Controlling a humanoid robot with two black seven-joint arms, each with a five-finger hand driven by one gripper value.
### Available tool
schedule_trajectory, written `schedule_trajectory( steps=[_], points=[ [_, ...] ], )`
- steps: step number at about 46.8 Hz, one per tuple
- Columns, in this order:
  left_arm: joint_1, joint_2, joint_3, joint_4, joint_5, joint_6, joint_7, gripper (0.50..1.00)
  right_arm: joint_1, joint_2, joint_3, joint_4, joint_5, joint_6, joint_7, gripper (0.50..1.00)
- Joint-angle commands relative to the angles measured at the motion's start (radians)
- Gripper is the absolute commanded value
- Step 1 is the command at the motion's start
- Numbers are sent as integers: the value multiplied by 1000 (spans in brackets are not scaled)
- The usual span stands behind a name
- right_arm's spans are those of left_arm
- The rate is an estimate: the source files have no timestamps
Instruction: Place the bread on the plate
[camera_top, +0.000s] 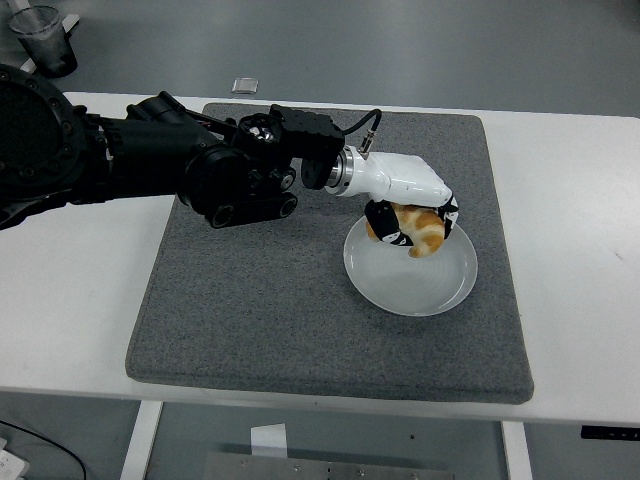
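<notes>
Golden-brown bread (420, 228), pale grey-white plate (410, 282), speckled dark-grey mat (260, 300), white table (70, 300) — black arm (150, 165)

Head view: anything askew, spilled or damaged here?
Nothing stands out. The left hand grips the bread over the far part of the plate, which sits flat on the grey mat. No crumbs or spills visible. The mat lies slightly skewed on the table, nothing more.

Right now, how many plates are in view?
1. The plate sits on the right part of the gray mat, under the left robot hand holding the bread. Nothing suggests another hidden one.
</notes>
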Motion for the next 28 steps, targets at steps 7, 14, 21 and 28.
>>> schedule_trajectory(
  steps=[7,14,21,28],
  points=[
    [25,0,10,16,24,0,1,500,0,0,0,0,0,0,0,932],
    [45,0,24,32,32,2,1,500,0,0,0,0,0,0,0,932],
    [61,0,32,44,32,2,1,500,0,0,0,0,0,0,0,932],
    [80,0,38,64,32,2,1,500,0,0,0,0,0,0,0,932]
  ],
)
